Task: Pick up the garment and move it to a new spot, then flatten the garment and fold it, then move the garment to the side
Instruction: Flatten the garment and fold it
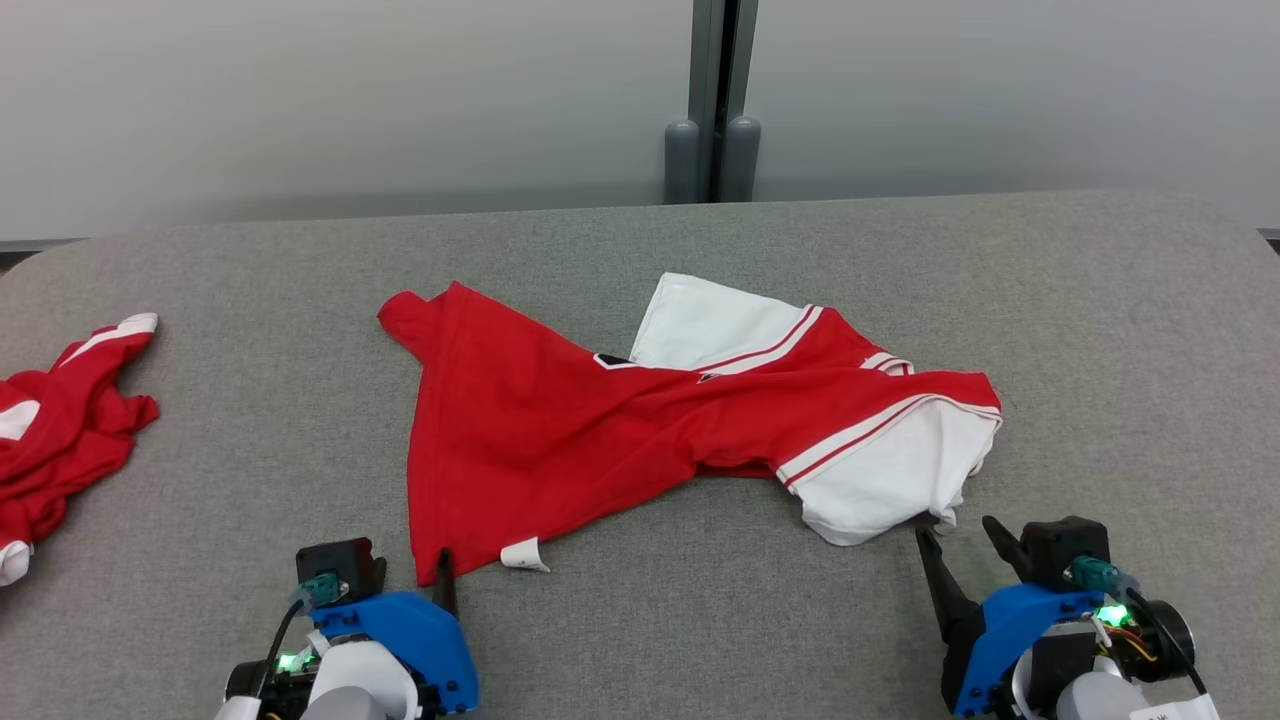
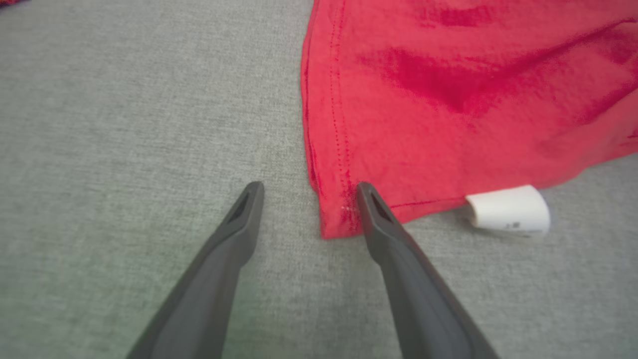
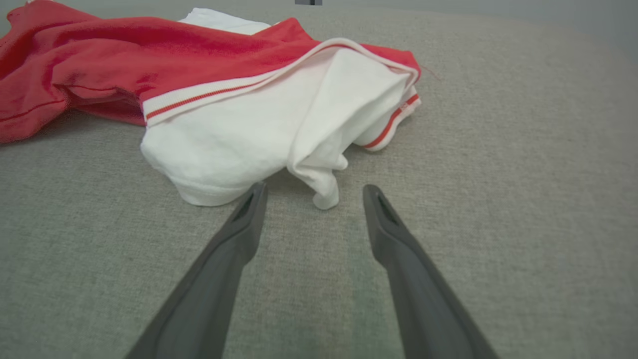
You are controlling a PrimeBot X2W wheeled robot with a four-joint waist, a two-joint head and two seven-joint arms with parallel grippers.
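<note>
The garment [image 1: 560,430], a red shirt with white sleeves and red-striped trim, lies crumpled and twisted on the middle of the grey table [image 1: 700,620]. My left gripper [image 1: 400,582] is open at its near left hem corner. In the left wrist view that red corner of the garment [image 2: 448,99] reaches between the fingertips of the left gripper [image 2: 309,199]. My right gripper [image 1: 955,530] is open just short of the white sleeve. In the right wrist view a white fold of the garment [image 3: 249,124] hangs between the tips of the right gripper [image 3: 314,192].
A second red and white garment [image 1: 60,420] is bunched at the table's left edge. A white label [image 1: 525,553] [image 2: 508,209] sticks out from the hem, to the right of my left fingers. A grey wall and a post [image 1: 715,100] stand behind the table.
</note>
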